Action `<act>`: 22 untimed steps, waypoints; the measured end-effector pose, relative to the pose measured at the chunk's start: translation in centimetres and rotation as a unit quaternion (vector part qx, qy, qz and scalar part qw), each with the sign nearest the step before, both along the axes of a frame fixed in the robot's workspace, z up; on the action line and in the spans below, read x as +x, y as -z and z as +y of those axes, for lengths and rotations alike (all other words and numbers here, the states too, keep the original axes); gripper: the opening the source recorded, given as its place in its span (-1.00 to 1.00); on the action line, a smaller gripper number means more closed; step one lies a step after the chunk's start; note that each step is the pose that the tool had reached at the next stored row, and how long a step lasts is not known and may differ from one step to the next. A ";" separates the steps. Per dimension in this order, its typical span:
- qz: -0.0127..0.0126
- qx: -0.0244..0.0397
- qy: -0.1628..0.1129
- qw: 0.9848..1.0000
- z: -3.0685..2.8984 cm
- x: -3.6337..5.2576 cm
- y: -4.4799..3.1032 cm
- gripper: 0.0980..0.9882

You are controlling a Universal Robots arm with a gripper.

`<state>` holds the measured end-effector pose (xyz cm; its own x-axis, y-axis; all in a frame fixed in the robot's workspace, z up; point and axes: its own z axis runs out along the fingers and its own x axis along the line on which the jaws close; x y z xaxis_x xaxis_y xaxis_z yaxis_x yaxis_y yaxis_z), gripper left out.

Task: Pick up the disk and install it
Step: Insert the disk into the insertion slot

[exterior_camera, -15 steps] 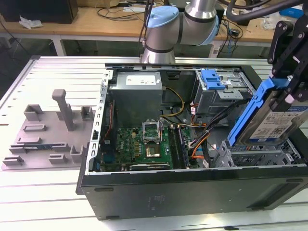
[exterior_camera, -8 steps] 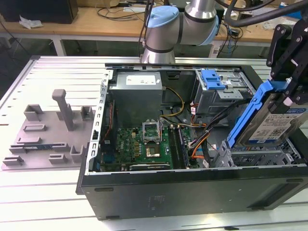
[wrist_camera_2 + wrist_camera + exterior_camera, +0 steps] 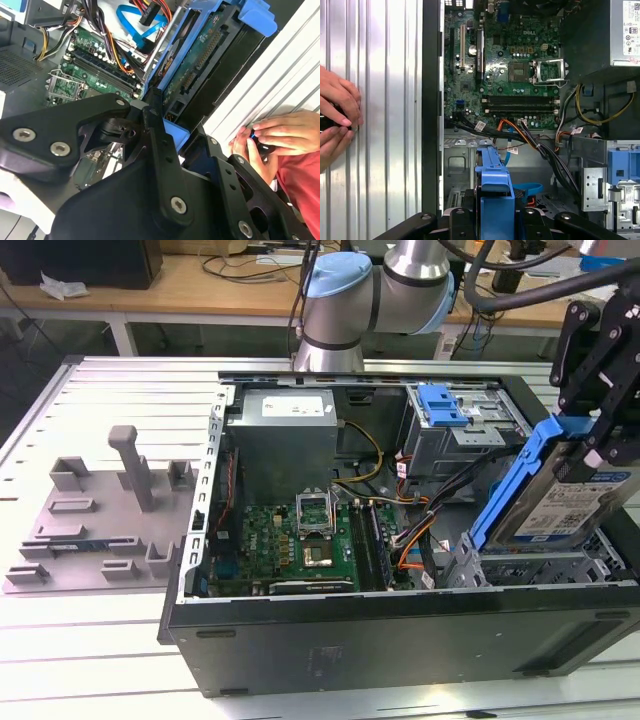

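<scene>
The disk (image 3: 560,508), silver with a white-and-blue label in a bright blue carrier, is tilting steeply on edge. It is hanging just above the drive cage (image 3: 540,565).

- The gripper (image 3: 598,452) is cut off by the exterior view's right edge, and so is the far side of the disk (image 3: 560,505).
- In the second wrist view, much of the disk is hidden behind the gripper's black links.
- In the first wrist view, the disk is seen edge-on, so its label is hidden.
- A person's hands (image 3: 337,120) are cut off by the picture's edge.
- A small dark thing (image 3: 326,122) is mostly hidden by the person's fingers and cannot be made out.
- The arm (image 3: 370,290) is cut off at the exterior view's top.
</scene>
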<state>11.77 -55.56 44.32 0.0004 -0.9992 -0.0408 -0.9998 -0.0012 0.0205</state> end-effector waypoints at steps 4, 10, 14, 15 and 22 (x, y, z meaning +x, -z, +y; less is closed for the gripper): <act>0.000 0.000 0.000 1.000 0.00 0.03 0.64 -0.40; 0.000 0.000 0.000 1.000 -0.02 0.03 1.39 -0.40; 0.000 0.000 0.000 1.000 -0.04 0.03 1.96 -0.40; 0.000 0.000 0.000 1.000 -0.04 0.03 2.18 -0.40; 0.000 0.000 0.000 1.000 -0.14 0.03 3.59 -0.40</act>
<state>11.80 -55.69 40.72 0.0004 -0.9992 -0.0408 -0.9998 -0.0012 0.0205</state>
